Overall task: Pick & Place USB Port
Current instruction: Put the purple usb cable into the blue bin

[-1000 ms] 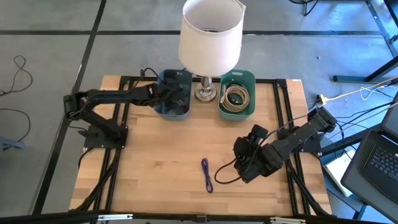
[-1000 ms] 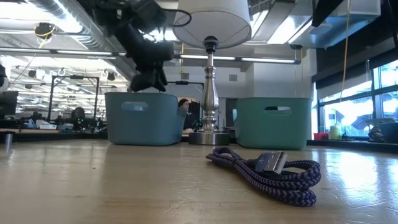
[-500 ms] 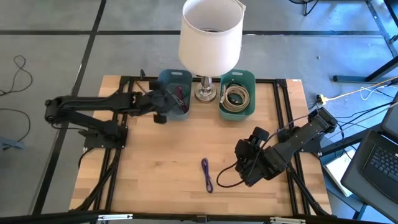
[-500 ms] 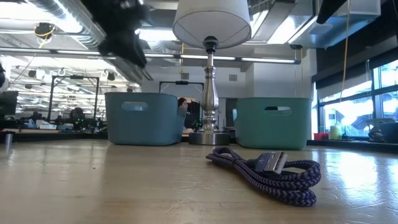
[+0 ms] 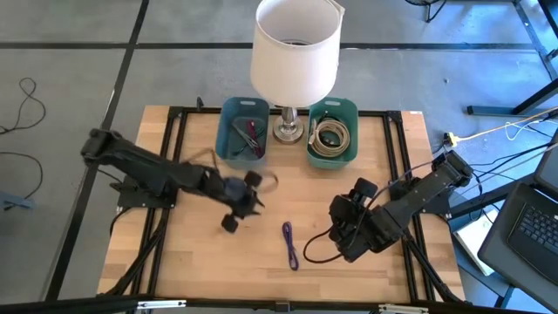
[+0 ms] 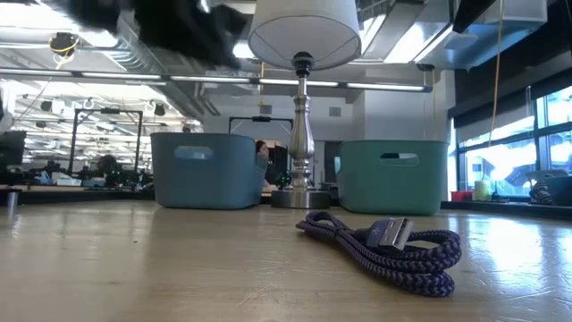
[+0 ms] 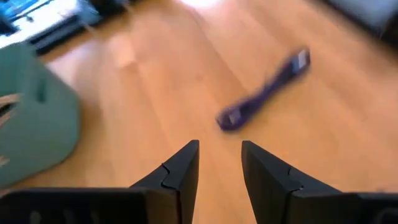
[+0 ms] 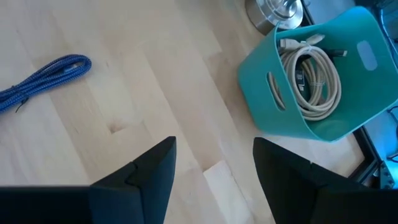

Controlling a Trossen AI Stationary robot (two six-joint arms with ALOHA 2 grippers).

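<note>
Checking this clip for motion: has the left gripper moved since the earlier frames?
Yes. In the high view the left gripper has left the blue bin beside the lamp and swung toward the purple cable, open and empty.

On the desk (image 5: 200, 262), the lamp (image 5: 295, 52) stands at the back between two bins (image 5: 243, 131) (image 5: 332, 133), the cable (image 5: 289, 244) lies near the front, my left jaws (image 5: 241, 203) to its left, my right jaws (image 5: 347, 228) to its right.

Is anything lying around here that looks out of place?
One purple cable lies loose on the bare table, while other cables sit in the blue bin and green bin. The open left pincer is near it.
</note>
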